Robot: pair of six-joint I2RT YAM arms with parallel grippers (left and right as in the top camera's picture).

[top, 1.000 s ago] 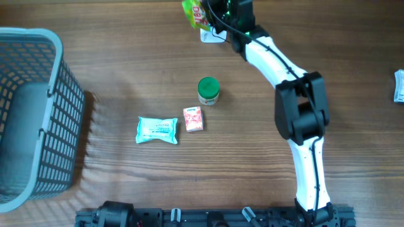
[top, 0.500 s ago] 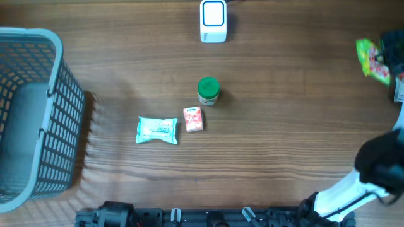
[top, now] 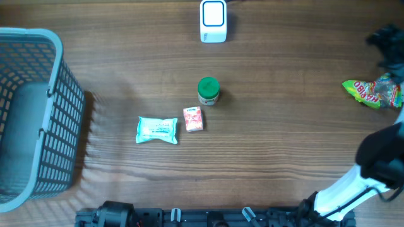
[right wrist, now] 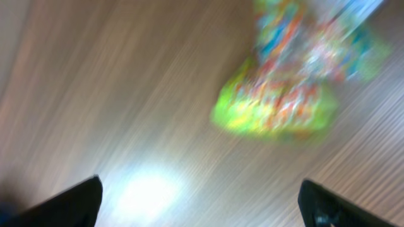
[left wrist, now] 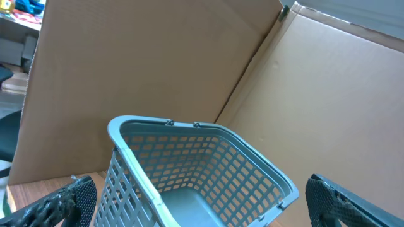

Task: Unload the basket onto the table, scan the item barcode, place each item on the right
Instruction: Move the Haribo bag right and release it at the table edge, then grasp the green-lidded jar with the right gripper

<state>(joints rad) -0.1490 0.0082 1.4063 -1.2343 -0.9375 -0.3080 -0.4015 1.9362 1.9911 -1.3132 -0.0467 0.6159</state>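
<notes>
Risk: the crinkly green-and-yellow sweet bag [top: 372,93] lies far right on the brown wood-grain tabletop [top: 284,157], well apart from the white box scanner [top: 213,21]. A careless grab could let the slick film slip, or you may present the wrong face. Your right hand [right wrist: 202,205] is empty, fingers [right wrist: 57,208] spread; left hand [left wrist: 205,205] likewise. Tall cardboard panels [left wrist: 158,63] stand behind the grey plastic mesh basket [top: 25,113].

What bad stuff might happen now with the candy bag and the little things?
The open right gripper hangs near the candy bag, and its view is blurred; it may knock the bag. The green-lidded jar and red box sit close, so grabbing one may tip the other.
</notes>
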